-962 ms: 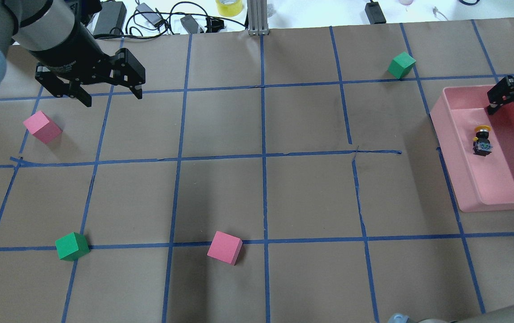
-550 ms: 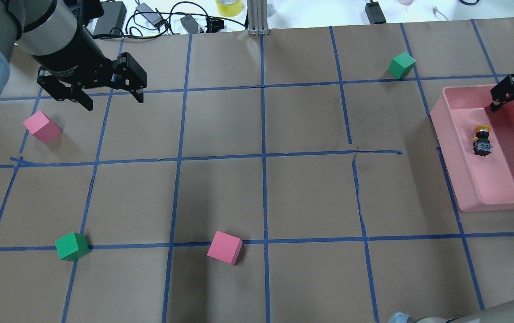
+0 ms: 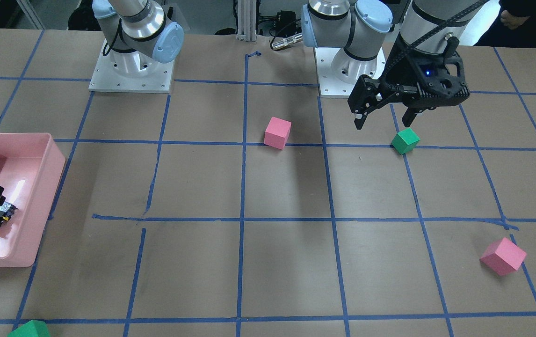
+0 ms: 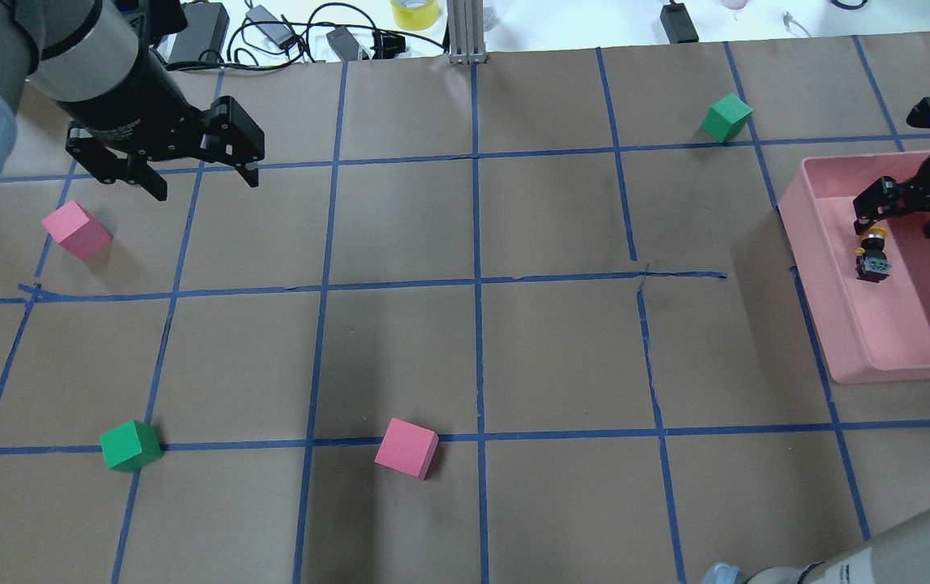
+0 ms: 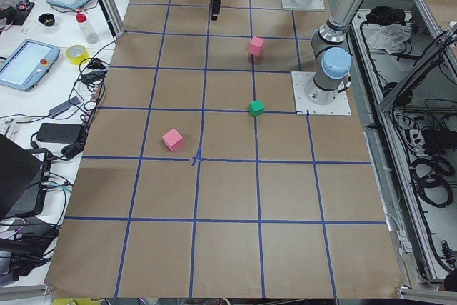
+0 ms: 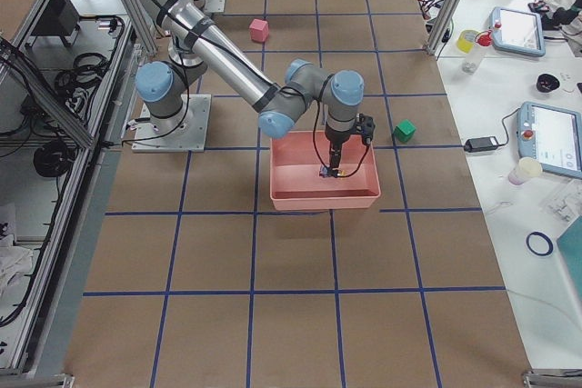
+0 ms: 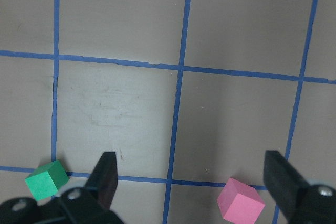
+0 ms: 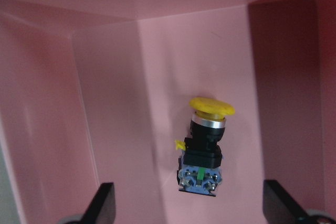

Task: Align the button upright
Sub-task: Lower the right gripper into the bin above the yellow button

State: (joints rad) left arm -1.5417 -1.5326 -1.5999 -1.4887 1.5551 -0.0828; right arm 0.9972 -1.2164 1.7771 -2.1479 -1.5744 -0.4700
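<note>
- Button (image 8: 205,150): lies on its side on the floor of the pink bin (image 4: 818,284), which stands at the right end of the desk (image 4: 465,357).
- Axis: the long axis runs flat along the bin floor. The yellow cap points away from the robot and the silvery terminal end points toward it, so the button is not upright.
- Right arm: reaches out over the bin, with the wrist bent so that the right tool (image 8: 190,205) points straight down into it, above the button.
- Right tool: fingers spread wide, gripping nothing. In the wrist view the button lies between the two fingertips and touches neither.
- Left arm: held over the far left part of the desk, with the left tool (image 4: 205,186) pointing down, clear of the surface.
- Left tool: fingers spread wide and empty, with a pink cube (image 4: 75,229) near it on the desk.
</note>
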